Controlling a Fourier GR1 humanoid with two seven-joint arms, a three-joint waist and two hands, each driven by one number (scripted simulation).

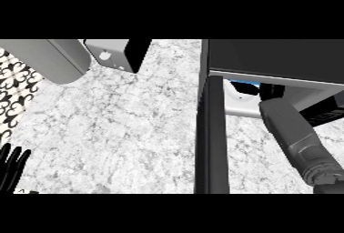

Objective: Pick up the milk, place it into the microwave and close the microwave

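**Milk going into the microwave**
My right hand reaches into the microwave beside the milk; I cannot tell its grip. I should release only once the milk stands flat, then back out clear of the open door. My left hand rests at lower left, fingers straight.
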